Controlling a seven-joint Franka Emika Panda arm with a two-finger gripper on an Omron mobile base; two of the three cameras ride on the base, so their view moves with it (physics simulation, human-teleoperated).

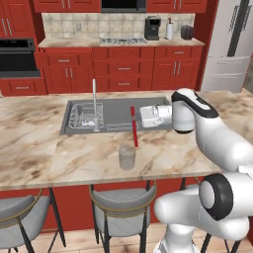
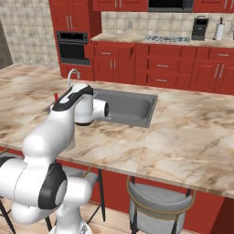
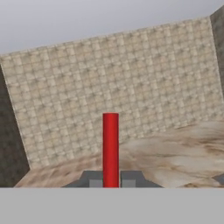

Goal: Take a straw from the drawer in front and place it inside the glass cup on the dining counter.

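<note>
My gripper [image 1: 140, 116] is shut on the red straw [image 1: 133, 126] and holds it nearly upright over the dining counter [image 1: 39, 143]. The straw's lower tip hangs at the right rim of the glass cup [image 1: 127, 157], which stands near the counter's front edge; I cannot tell whether the tip is inside. In the hand view the straw [image 3: 110, 148] rises from between my gripper's [image 3: 110, 182] dark fingertips [image 3: 93, 180]. A bit of the straw [image 2: 55, 96] peeks out behind my arm. The wide red drawer [image 1: 64, 60] stands slightly pulled out under the far worktop.
The steel sink [image 1: 118, 112] with its tall faucet [image 1: 94, 101] lies just behind the cup. Grey stools [image 1: 121, 202] stand under the counter's front edge. Marbled counter [image 2: 192, 137] stretches bare to the right of the sink.
</note>
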